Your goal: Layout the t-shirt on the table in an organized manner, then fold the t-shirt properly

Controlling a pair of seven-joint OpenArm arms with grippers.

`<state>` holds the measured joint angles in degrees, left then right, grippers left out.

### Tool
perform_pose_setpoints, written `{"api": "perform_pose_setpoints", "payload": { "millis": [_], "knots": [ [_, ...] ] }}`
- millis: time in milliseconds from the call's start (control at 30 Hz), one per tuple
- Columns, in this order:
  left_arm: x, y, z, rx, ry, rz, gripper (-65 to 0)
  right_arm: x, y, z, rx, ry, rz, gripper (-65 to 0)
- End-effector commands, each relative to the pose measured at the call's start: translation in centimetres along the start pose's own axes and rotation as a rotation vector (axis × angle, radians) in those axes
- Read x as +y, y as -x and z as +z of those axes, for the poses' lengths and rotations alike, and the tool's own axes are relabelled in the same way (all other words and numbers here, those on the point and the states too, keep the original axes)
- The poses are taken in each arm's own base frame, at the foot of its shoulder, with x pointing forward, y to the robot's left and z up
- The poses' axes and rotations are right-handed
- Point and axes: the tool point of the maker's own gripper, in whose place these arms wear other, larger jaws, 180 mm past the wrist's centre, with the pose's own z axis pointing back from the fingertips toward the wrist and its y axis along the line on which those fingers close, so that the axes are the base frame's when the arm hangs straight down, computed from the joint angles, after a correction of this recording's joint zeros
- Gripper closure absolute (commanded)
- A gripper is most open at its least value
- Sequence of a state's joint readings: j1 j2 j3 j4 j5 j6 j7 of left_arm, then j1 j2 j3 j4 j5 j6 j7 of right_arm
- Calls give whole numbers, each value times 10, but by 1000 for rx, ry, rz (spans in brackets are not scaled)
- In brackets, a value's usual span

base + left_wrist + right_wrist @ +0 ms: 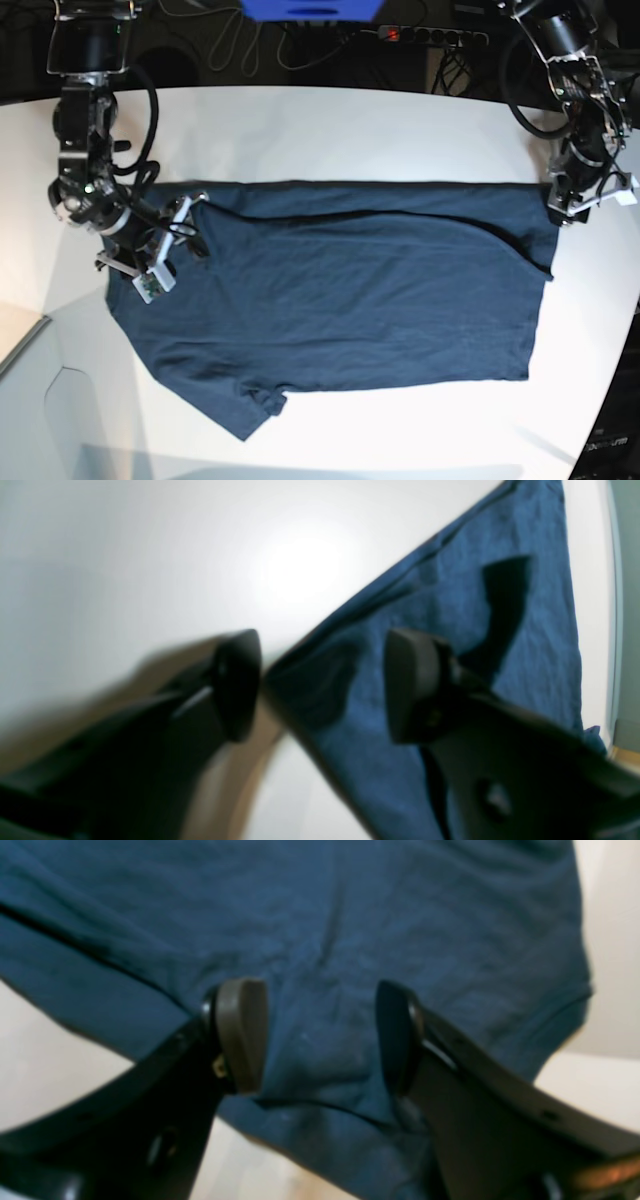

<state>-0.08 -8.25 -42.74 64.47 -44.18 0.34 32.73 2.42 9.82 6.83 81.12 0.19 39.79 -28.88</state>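
Note:
The dark navy t-shirt (350,290) lies spread flat across the white table (300,130), one sleeve (250,410) pointing to the front left. At the shirt's left end my right gripper (192,228) stands open, its fingers (242,1035) held above and on either side of a bump of blue cloth (320,940). My left gripper (562,212) is at the shirt's far right corner. In the left wrist view it (322,685) is open and straddles the shirt's edge (450,605), one finger over bare table (125,555), the other over cloth.
Cables and a power strip (430,35) run behind the table's far edge, beside a blue object (310,8). The table's curved edge (615,400) drops off at the right, and a grey floor area (40,420) shows at the front left.

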Motion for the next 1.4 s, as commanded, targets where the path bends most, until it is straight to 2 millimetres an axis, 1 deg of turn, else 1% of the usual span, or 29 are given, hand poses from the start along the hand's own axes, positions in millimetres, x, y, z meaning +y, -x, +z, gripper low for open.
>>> {"api": "perform_pose_setpoints", "payload": {
  "millis": [0, 67, 100, 200, 233, 367, 500, 667, 800, 867, 900, 933, 1033, 1067, 1100, 1167, 1233, 1267, 1333, 1367],
  "knots": [
    [-6, -7, -1, -9, 15, 0, -318, -8, -15, -1, -43, 5, 3, -349],
    [-2, -3, -3, 4, 5, 8, -220, -11, -11, -9, -26, -2, -18, -349],
    [-4, -3, -5, 4, 8, 12, -175, -12, -10, -11, -20, -5, -25, -349],
    [-2, 1, -8, 16, 2, 22, -27, -18, -11, -19, -11, -9, -43, -349],
    [-2, 1, -8, 19, 1, 24, 0, -20, -13, -21, -13, -9, -46, -349],
    [-2, 2, -8, 22, 1, 24, -8, -23, -18, -31, -6, -22, -54, -349],
    [-2, 2, -9, 23, 0, 24, 0, -8, -20, -44, 26, -74, -17, -349],
    [-2, 2, -9, 23, 0, 24, 0, 0, -12, -54, 75, -115, 17, -349],
    [-1, 3, -8, 25, -2, 25, 0, -1, -10, -55, 84, -117, 13, -335],
    [-1, 3, -8, 24, -2, 25, 0, -2, -9, -55, 85, -115, 14, -290],
    [-1, 3, -8, 24, -2, 25, 0, -2, -10, -55, 83, -115, 15, -254],
    [-1, 3, -8, 24, -2, 25, 0, -2, -11, -55, 82, -114, 15, -206],
    [-1, 3, -8, 24, -2, 25, 0, -8, -21, -55, 66, -104, 22, -26],
    [-1, 3, -8, 24, -2, 25, 0, -10, -24, -56, 60, -102, 24, 0],
    [-1, 3, -8, 24, -2, 25, 0, -11, -25, -55, 59, -100, 26, 0],
    [-1, 3, -8, 24, -2, 25, 0, -20, -24, -52, 62, -83, 34, 0],
    [-1, 3, -8, 24, -2, 25, 0, -30, -35, -50, 43, -64, 35, 0],
    [-1, 3, -8, 22, -2, 25, 0, -37, -38, -48, 31, -50, 19, 0],
    [-1, 3, -8, 22, -2, 25, 0, -56, -40, -41, 5, -5, -39, 0],
    [0, 3, -8, 23, -3, 24, 0, -64, -46, -39, -17, 13, -58, 0]
  ]
}}
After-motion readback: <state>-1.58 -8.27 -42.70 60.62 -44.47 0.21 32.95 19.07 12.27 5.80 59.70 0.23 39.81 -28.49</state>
